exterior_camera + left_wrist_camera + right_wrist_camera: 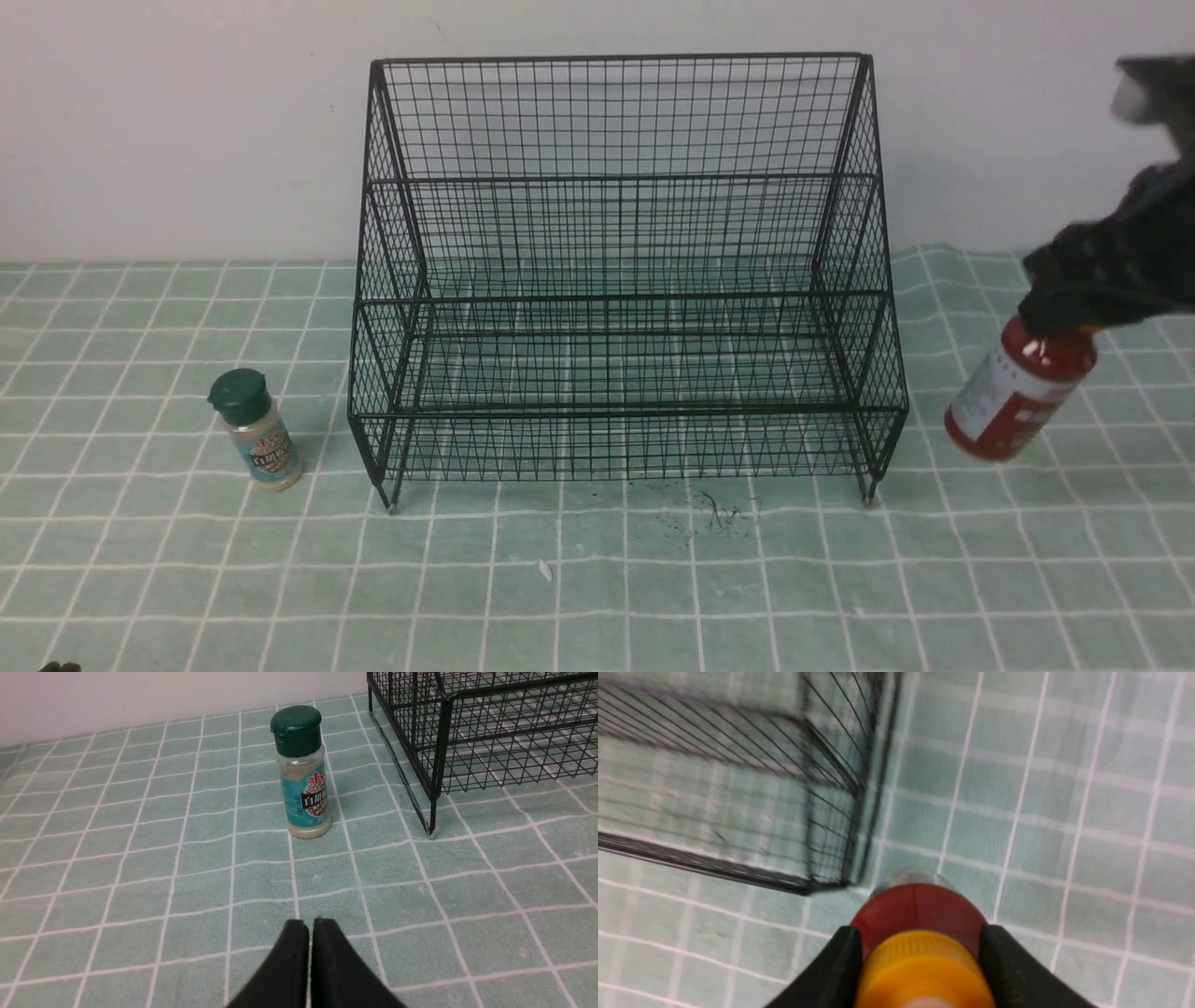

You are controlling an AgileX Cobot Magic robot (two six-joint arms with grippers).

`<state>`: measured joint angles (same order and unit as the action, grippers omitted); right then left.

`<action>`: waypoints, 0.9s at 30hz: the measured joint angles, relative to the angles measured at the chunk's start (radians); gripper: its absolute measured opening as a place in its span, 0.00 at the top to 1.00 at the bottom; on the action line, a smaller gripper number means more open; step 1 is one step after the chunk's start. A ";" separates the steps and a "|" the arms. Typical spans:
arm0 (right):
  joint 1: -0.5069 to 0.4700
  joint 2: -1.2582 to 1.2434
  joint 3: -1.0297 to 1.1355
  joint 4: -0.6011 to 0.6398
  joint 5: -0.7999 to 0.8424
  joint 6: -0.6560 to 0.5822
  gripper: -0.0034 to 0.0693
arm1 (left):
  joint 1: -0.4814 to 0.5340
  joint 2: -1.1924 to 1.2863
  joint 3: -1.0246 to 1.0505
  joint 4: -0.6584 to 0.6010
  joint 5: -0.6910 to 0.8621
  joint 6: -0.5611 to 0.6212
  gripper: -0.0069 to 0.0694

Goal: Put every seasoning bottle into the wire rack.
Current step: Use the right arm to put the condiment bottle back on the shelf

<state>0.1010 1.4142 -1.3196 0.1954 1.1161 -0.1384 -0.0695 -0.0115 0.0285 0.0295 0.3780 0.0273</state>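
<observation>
The black wire rack [616, 280] stands mid-table against the wall, with nothing on its tiers. A small clear shaker [257, 429] with a dark green cap and teal label stands upright to the left of the rack, also seen as the shaker [302, 772] in the left wrist view. My left gripper [310, 924] is shut and holds nothing, well short of the shaker. Right of the rack, the red sauce bottle [1018, 397] with a white label leans over. My right gripper [1060, 322] grips its yellow cap [920, 966]; its fingers [840, 961] press both sides.
A pale green checked cloth [597, 579] covers the table, with a white wall behind. Dark specks and a small white scrap [544, 569] lie in front of the rack. The rack's corner leg [432, 830] stands close to the shaker.
</observation>
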 joint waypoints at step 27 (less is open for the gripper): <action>0.259 0.240 -0.150 -0.031 -0.121 0.071 0.55 | 0.000 0.000 0.000 0.000 0.000 0.000 0.92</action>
<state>0.3599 1.6538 -1.4698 0.1647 0.9952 -0.0673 -0.0695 -0.0115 0.0285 0.0295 0.3780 0.0273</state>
